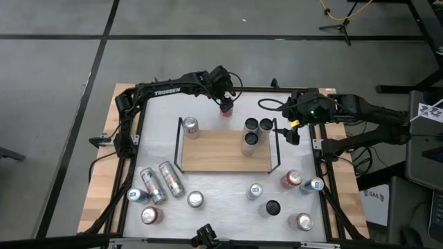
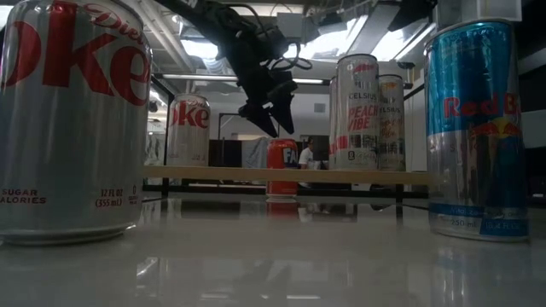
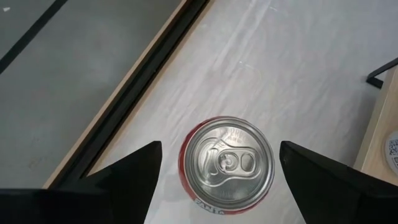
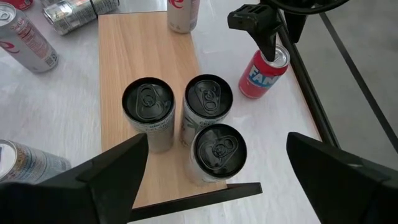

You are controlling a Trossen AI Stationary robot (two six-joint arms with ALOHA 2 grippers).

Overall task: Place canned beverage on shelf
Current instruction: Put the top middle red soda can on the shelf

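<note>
**Left gripper over the red can, ready to grab**

The left gripper (image 1: 225,99) hangs right above a red can (image 1: 226,108). Its fingers are spread wide, 1 on each side of the can's top, and they do not touch it. The red can stands upright on the table (image 1: 221,200), just past the far edge of the shelf (image 1: 214,155).

To do this step well, I think the gripper should go straight down, keeping the can in the middle of the gap. Then it should squeeze the can's sides gently, so it does not tip. It must lift high enough to clear the shelf edge before moving over.

The right gripper (image 1: 291,131) waits by the shelf's right end, also spread wide and holding nothing.

On the shelf I count 4 cans: 3 tall ones (image 1: 257,131) in a tight bunch at the right, and 1 silver can (image 1: 190,126) at the far left corner. On the near table I count about 10 more cans, 2 or 3 of them lying down.
</note>
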